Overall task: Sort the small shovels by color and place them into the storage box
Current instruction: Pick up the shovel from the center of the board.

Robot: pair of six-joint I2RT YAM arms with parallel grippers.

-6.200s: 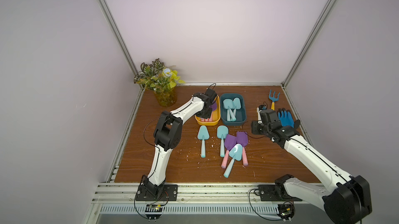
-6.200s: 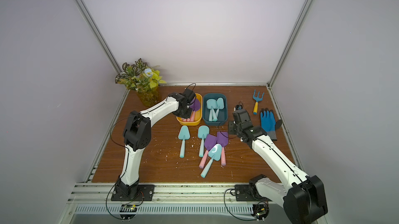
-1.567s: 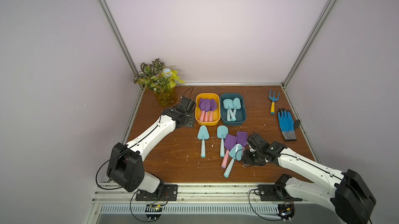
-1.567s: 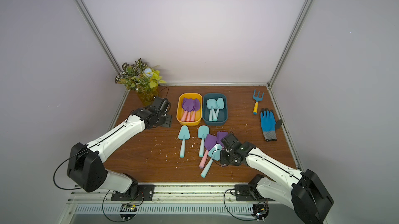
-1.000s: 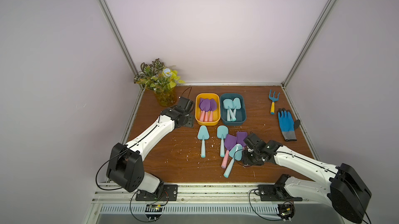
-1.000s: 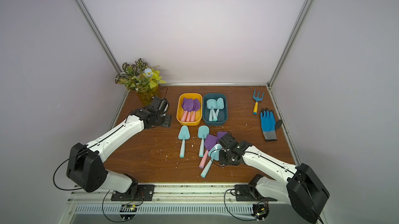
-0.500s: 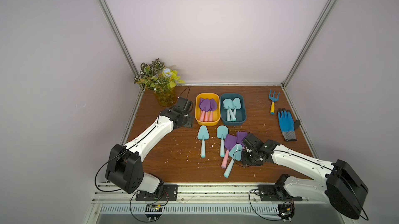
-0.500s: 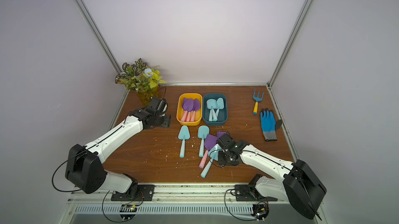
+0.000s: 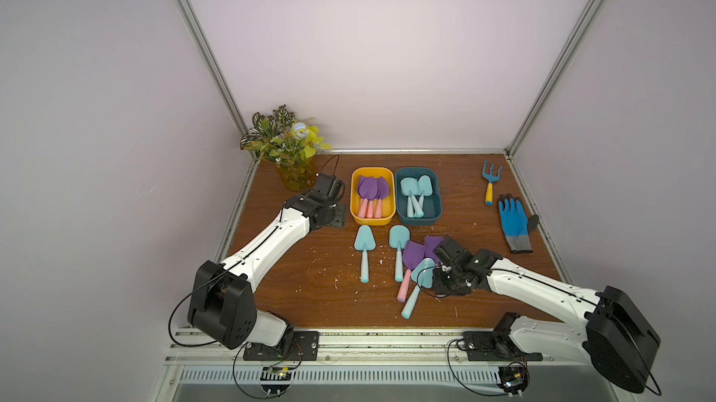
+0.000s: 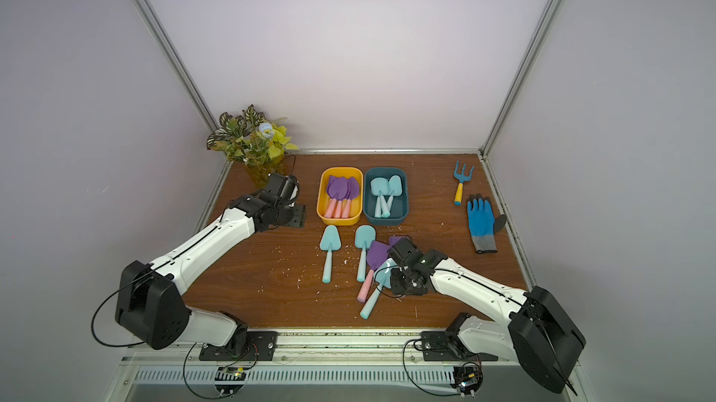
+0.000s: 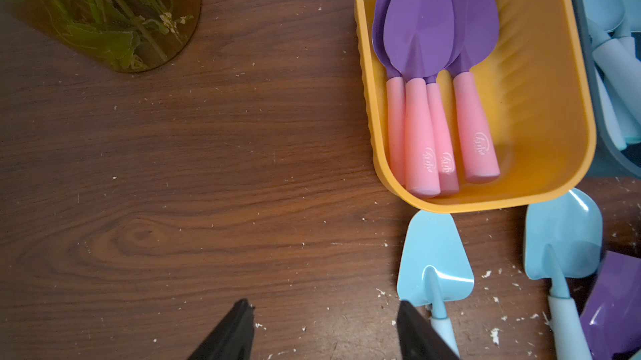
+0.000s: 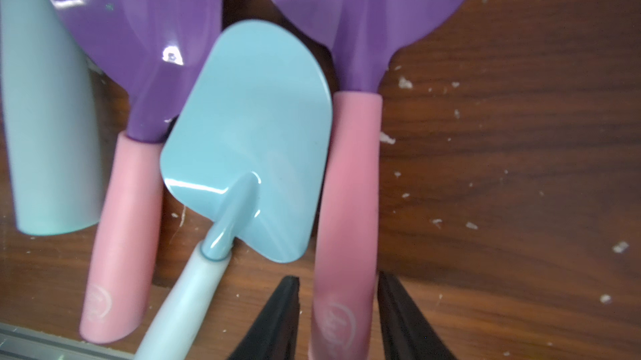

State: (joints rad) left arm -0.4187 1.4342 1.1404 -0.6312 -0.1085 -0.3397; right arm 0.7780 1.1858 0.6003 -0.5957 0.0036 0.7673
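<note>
Several purple shovels with pink handles (image 9: 370, 191) lie in the yellow storage box (image 9: 354, 204). Light-blue ones (image 9: 416, 191) lie in the teal box (image 9: 438, 204). Two light-blue shovels (image 9: 364, 243) (image 9: 399, 237) lie loose in front. Beside them is a pile of two purple shovels (image 9: 412, 254) (image 12: 350, 167) with a light-blue one (image 12: 249, 139) on top. My right gripper (image 12: 338, 282) (image 9: 441, 284) is low at the pile. Its jaws straddle one pink handle, with a thin gap on one side. My left gripper (image 11: 322, 306) (image 9: 335, 214) is open and empty, left of the yellow box.
A potted plant (image 9: 288, 148) stands in the back left corner. A blue rake with a yellow handle (image 9: 490, 183) and a blue glove (image 9: 513, 225) lie along the right edge. White crumbs are scattered over the wooden table (image 9: 310, 295).
My right gripper has moved well toward the front and down to the pile, and its jaws have narrowed around the pink handle. The left arm has risen and moved left from the yellow box, and its gripper has opened.
</note>
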